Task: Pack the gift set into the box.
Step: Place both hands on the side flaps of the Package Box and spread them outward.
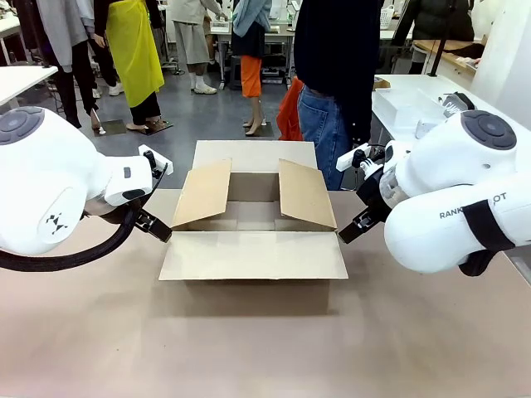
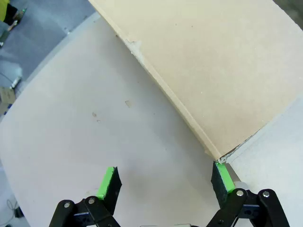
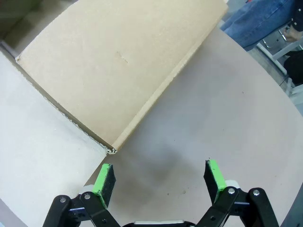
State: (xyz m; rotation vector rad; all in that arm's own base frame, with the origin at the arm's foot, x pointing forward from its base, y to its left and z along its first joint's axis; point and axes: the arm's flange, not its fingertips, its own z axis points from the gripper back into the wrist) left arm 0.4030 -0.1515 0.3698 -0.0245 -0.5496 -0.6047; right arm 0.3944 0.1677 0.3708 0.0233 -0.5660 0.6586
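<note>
The box (image 1: 253, 255) sits open in the middle of the front view, on the bench (image 1: 249, 348). Its near flap (image 1: 249, 261) lies flat toward the bottom of the frame and its far flap (image 1: 255, 156) lies flat toward the person (image 1: 336, 75). The two side flaps (image 1: 203, 192) stand half-raised and lean inward. What shows of the inside is bare cardboard.

The left gripper (image 1: 158, 225) hangs just beside the box at centre left and the right gripper (image 1: 353, 228) mirrors it at centre right. In both, the fingers are spread apart with nothing between them.

In the left wrist view, a flap corner (image 2: 218, 158) sits just above the green pad (image 2: 223, 177) at lower right, and the left gripper (image 2: 165, 182) otherwise frames bare bench. In the right wrist view, the other flap's corner (image 3: 111, 151) sits just above the pad (image 3: 105, 177) at lower left, close to the right gripper (image 3: 158, 179).

The box is corrugated board, so it is probably light and likely to skid on the smooth bench if pushed from one side only. The panels look stiff, but each flap should hinge freely at its crease and may spring back. The best hold is a pinch across a side flap's free edge near its corner, on both sides at once. That would keep the opening wide for the gift set. Squeezing hard could crush the fluting.
</note>
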